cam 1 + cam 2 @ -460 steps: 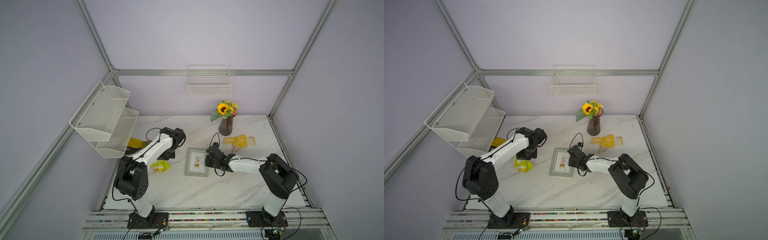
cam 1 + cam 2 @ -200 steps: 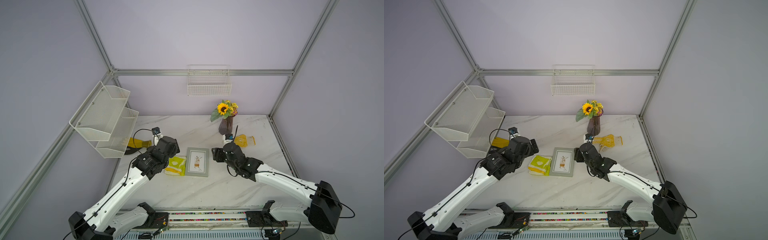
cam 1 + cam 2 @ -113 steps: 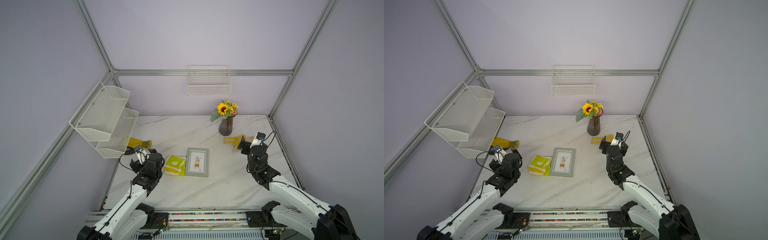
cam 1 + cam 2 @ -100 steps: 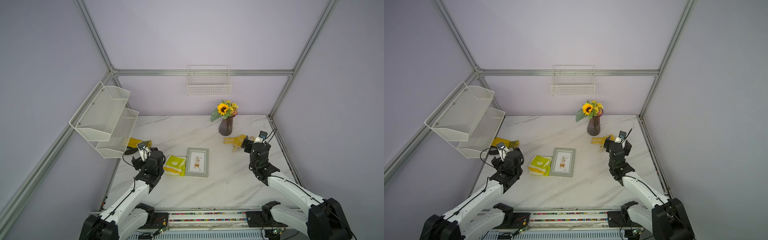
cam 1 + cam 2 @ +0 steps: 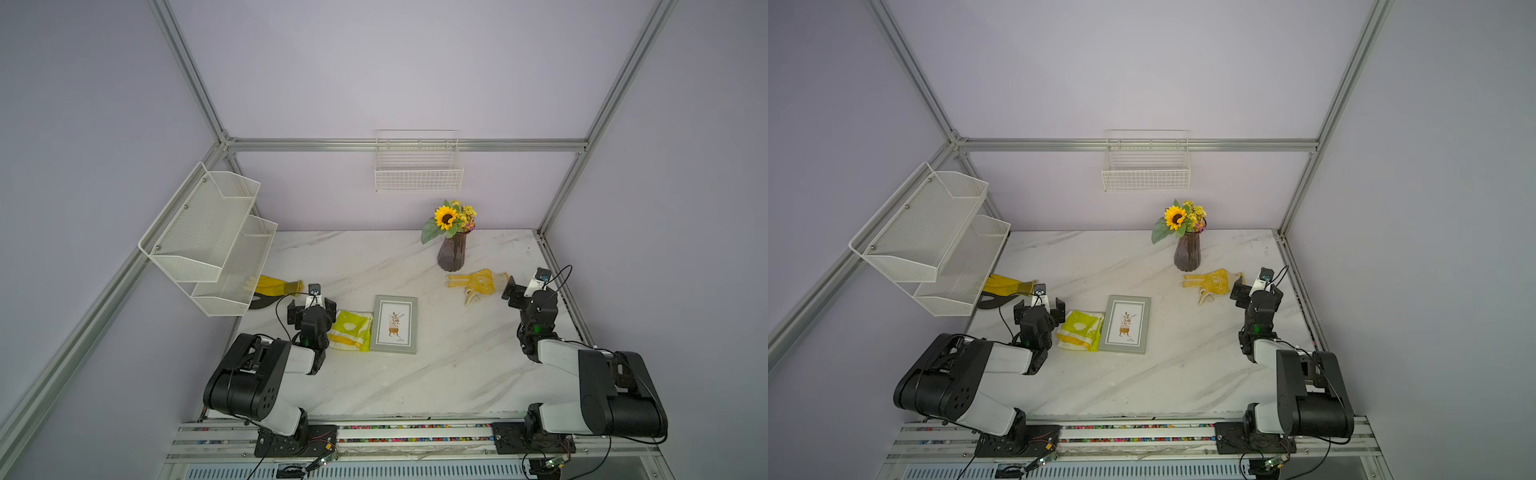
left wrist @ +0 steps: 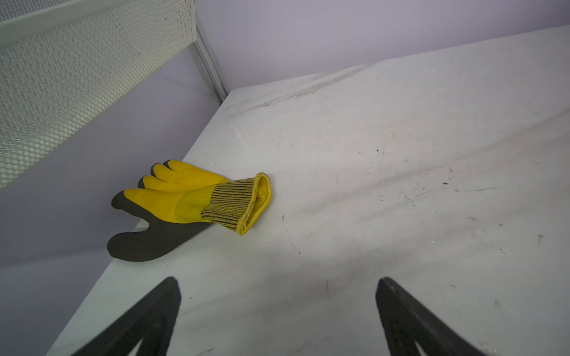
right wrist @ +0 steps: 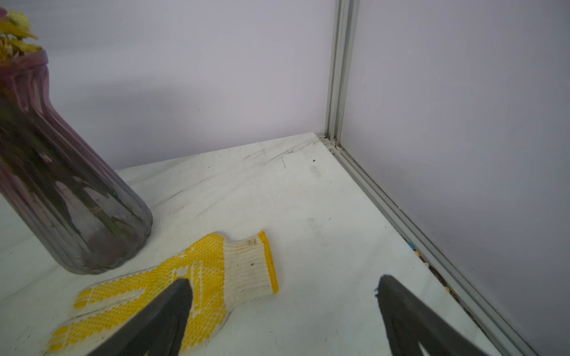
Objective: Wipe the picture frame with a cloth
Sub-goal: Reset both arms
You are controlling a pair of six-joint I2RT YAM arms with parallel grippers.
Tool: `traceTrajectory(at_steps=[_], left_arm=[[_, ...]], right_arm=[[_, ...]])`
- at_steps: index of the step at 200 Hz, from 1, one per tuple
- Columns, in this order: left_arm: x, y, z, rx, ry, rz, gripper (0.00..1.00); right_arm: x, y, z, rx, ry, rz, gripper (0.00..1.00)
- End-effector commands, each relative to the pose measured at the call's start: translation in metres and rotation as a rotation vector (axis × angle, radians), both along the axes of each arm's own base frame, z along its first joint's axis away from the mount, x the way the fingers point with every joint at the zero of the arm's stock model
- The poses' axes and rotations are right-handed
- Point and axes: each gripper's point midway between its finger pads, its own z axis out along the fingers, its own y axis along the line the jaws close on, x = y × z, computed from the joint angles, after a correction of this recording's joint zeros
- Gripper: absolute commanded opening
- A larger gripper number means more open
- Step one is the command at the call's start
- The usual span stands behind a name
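L gripper and R gripper noted spread, empty; w/ cloth just beside picture frame, at its 9 o'clock, frame could be nudged or pinched too at pickup.

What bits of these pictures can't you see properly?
- Yellow-and-black coated work glove: in both top views its fingers are hidden behind the white mesh wall shelf.
- Yellow dotted knit glove: in the right wrist view the right gripper has one black finger covering part.
- Grey-green picture frame: lettering under its print is too small, top views.
- Purple ribbed glass vase: cut off by the right wrist view's edge.
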Motion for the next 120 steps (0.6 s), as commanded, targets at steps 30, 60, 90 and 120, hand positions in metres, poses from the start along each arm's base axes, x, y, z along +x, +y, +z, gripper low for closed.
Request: traceTrajectory(at_steps=[30,60,90,120], left_arm=[[0.013,-0.001,0.022,-0.072,-0.134,-0.068,1.0],[0.021,0.016,0.018,-0.107,-0.107,0.008,1.0],[0.021,0.016,0.017,-0.109,-0.105,0.008,1.0],[0.02,0.016,0.017,-0.108,-0.103,0.009,1.0]], right_arm=[[-0.004,0.028,0.011,-0.016,-0.204,0.195,0.94],[0.012,0.022,0.004,0.003,-0.147,0.176,0.97],[0.013,0.026,0.003,-0.011,-0.143,0.189,0.97],[0.013,0.026,0.004,-0.012,-0.147,0.191,0.97]])
